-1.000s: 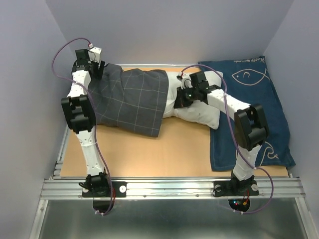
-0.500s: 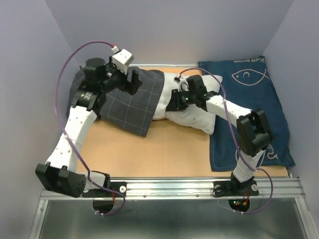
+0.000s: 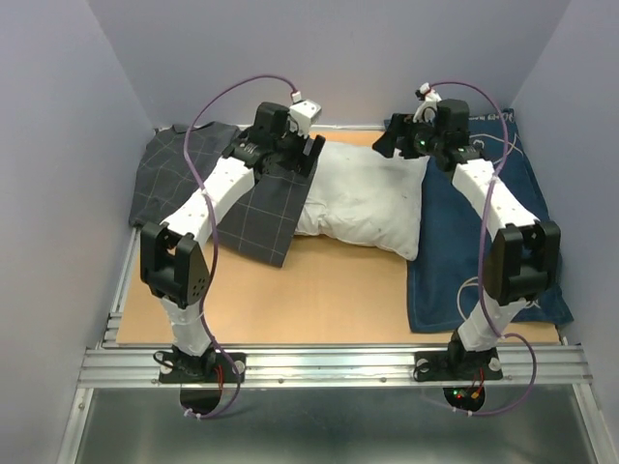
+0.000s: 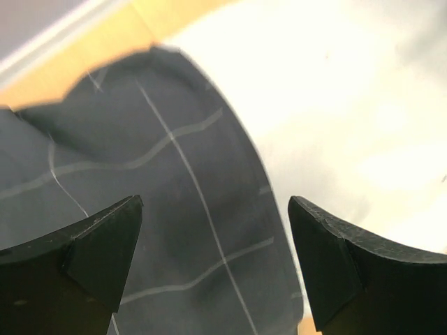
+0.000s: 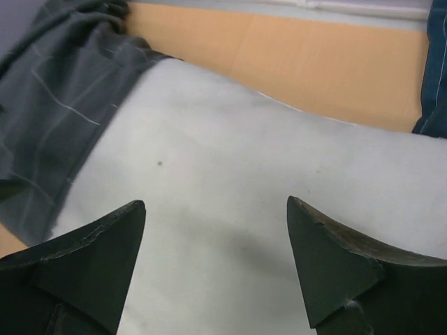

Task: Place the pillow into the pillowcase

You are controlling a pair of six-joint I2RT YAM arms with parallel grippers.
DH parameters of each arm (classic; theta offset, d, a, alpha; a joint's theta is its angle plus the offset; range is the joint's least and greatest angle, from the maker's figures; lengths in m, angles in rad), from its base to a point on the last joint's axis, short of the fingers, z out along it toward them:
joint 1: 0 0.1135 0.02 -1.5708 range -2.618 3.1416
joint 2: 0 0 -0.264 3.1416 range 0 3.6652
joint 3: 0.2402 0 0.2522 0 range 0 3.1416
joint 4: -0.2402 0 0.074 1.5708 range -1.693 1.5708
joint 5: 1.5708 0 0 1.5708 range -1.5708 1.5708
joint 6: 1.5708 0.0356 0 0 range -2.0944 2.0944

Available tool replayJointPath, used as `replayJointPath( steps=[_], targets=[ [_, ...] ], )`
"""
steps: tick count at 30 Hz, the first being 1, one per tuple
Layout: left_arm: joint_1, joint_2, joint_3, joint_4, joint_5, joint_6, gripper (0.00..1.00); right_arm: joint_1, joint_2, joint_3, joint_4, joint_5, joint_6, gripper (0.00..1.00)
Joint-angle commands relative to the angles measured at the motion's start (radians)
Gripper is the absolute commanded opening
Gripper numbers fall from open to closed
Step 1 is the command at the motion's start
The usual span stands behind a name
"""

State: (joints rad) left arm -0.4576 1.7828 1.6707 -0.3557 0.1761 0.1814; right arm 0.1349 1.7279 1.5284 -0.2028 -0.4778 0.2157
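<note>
The pillow (image 3: 366, 198) is laid flat near the middle of the table (image 3: 319, 290), towards its far side. Most of its white surface is left bare. Its left end is covered by the edge of the pillowcase (image 3: 237, 193), which is spread out over the far left part of the table and bunched up against the left wall. Whether that end is actually tucked inside the opening cannot be told. The right end of the pillow is seen to reach the left edge of a blue cloth (image 3: 493, 232) with white fish drawings, which is spread along the right side of the table.

The left end effector (image 3: 309, 155) is held above the spot where the pillowcase meets the pillow. In the left wrist view its fingers (image 4: 98, 244) are seen spread wide apart, with nothing gripped between them. Beneath them the curved hem of the pillowcase (image 4: 174, 195) is shown lying over the pillow (image 4: 349, 105).

The right end effector (image 3: 387, 145) is held above the far right corner of the pillow. In the right wrist view its fingers (image 5: 328, 258) are likewise spread wide, and nothing is held. Only the pale surface of the pillow (image 5: 230, 167) is seen below the gap, with the pillowcase (image 5: 56, 105) at the left.
</note>
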Motion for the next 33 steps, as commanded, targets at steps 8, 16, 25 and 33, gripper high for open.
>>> replayJointPath(
  steps=[8, 16, 25, 33],
  targets=[
    [-0.055, 0.352, 0.524, -0.095, -0.259, -0.111, 0.91, 0.031, 0.153, -0.010, -0.069, 0.077, -0.009, 0.92],
    [-0.053, 0.426, 0.520, -0.077, -0.317, -0.178, 0.72, 0.031, 0.142, -0.069, -0.073, -0.180, 0.004, 0.42],
    [-0.050, 0.397, 0.460, -0.036, -0.383, -0.241, 0.44, 0.032, 0.084, -0.157, -0.072, -0.229, -0.064, 0.01],
    [-0.049, 0.356, 0.409, 0.098, -0.053, -0.267, 0.00, 0.052, 0.064, -0.175, -0.058, -0.269, -0.078, 0.01]
  ],
)
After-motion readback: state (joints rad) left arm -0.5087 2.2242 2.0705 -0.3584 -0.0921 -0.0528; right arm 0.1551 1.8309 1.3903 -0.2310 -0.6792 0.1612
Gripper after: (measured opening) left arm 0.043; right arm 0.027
